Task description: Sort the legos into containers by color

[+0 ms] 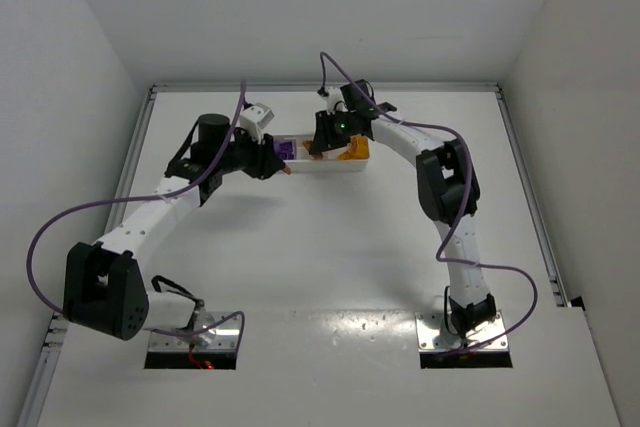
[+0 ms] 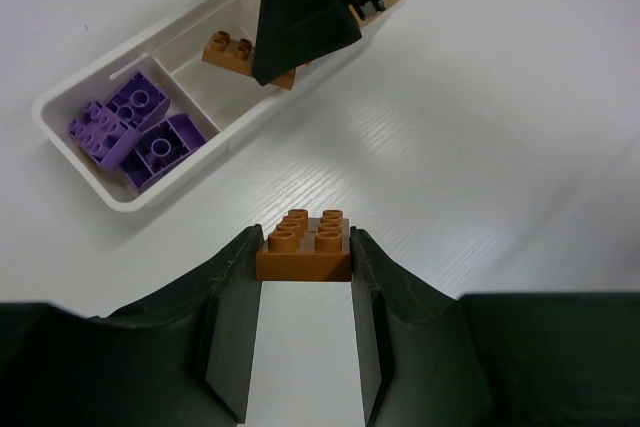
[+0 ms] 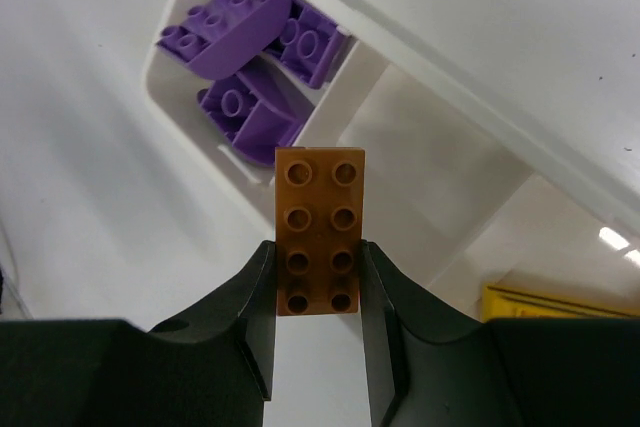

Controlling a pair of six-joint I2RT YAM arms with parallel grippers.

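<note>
My left gripper is shut on a brown brick with the table below it, just short of the white tray. My right gripper is shut on a long brown brick above the tray's middle compartment; it also shows in the left wrist view. Several purple bricks lie in the left compartment. An orange-yellow brick lies in the right compartment. In the top view both grippers meet at the tray.
The tray stands at the far middle of the white table. The right arm's wrist hangs over the tray in the left wrist view. White walls enclose the table on three sides.
</note>
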